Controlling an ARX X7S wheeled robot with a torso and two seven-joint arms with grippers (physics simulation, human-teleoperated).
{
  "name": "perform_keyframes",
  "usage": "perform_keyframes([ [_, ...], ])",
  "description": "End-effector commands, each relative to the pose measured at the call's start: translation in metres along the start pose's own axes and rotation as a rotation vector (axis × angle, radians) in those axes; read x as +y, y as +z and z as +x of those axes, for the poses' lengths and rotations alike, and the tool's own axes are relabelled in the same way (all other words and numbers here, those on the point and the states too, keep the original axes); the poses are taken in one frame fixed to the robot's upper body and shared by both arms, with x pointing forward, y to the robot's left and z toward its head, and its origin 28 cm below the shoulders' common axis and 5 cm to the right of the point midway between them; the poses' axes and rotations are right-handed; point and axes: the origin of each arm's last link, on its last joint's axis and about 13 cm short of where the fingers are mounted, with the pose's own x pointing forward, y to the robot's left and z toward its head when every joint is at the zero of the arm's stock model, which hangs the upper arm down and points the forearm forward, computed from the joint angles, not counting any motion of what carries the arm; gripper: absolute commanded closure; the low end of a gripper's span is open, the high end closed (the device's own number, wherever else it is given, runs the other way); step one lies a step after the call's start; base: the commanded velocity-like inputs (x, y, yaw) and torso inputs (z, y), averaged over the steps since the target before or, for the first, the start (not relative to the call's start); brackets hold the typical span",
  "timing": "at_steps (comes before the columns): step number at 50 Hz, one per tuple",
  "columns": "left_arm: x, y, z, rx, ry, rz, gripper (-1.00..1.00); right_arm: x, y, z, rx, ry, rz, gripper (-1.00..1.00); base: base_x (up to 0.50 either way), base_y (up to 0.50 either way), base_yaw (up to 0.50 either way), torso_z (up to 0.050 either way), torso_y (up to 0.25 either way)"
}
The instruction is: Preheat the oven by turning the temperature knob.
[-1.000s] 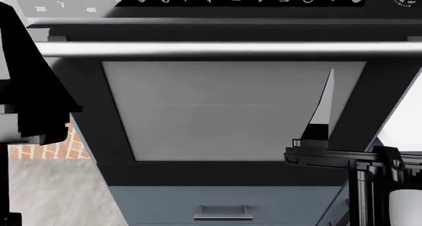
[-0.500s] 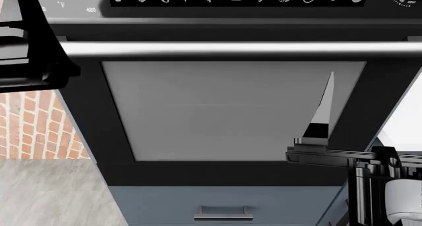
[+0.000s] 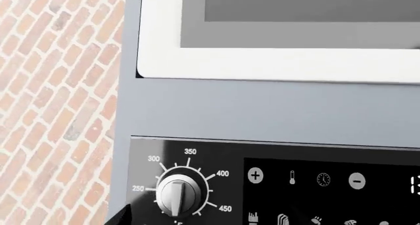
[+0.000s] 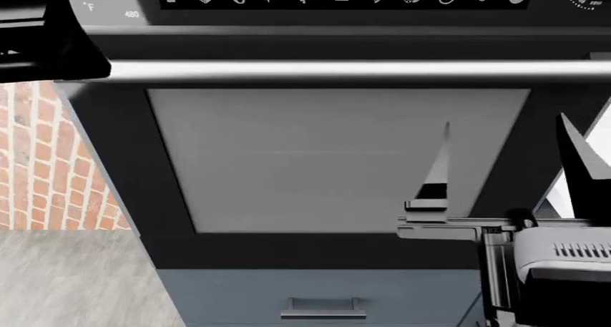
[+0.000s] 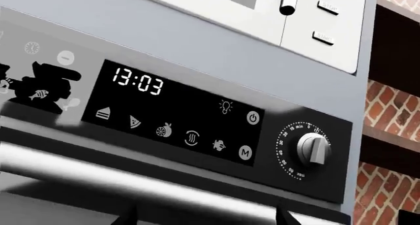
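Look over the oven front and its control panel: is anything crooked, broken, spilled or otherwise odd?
Nothing stands out. The oven door is closed with its handle level, the temperature knob and timer knob sit intact in their dials, and the clock display reads normally. No spills or damage show.

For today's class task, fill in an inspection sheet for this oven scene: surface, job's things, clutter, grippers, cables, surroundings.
Surface: oven door shut, grey glass panel, long handle bar across its top.
Job's things: temperature knob at the panel's left end, dial marked 250 to 450, nothing gripping it; timer knob at the right end; clock display reads 13:03.
Clutter: nothing seen.
Grippers: right gripper open, raised before the door; left gripper a dark shape near the panel's left end, fingers not readable.
Cables: nothing seen.
Surroundings: brick wall, microwave above, drawer below.
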Motion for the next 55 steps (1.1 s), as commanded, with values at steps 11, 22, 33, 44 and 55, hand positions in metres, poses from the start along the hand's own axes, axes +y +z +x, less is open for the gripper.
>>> perform_keyframes([
  [11,0.002,0.019,0.020,0.085,-0.014,0.006,-1.00,0.003,-0.002,0.000,0.081,0.002,-0.073,-1.00,0.00,0.00,0.00,0.000,0.000],
  [22,0.001,0.025,0.020,0.080,-0.029,-0.013,-1.00,0.002,-0.003,0.001,0.089,-0.005,-0.072,-1.00,0.00,0.00,0.00,0.000,0.000],
  [33,0.001,0.025,0.020,0.080,-0.029,-0.013,-1.00,0.002,-0.003,0.001,0.089,-0.005,-0.072,-1.00,0.00,0.00,0.00,0.000,0.000],
  [44,0.001,0.025,0.020,0.080,-0.029,-0.013,-1.00,0.002,-0.003,0.001,0.089,-0.005,-0.072,-1.00,0.00,0.00,0.00,0.000,0.000],
  [55,0.001,0.025,0.020,0.084,-0.032,-0.016,-1.00,0.002,-0.003,0.001,0.079,0.003,-0.050,-1.00,0.00,0.00,0.00,0.000,0.000],
])
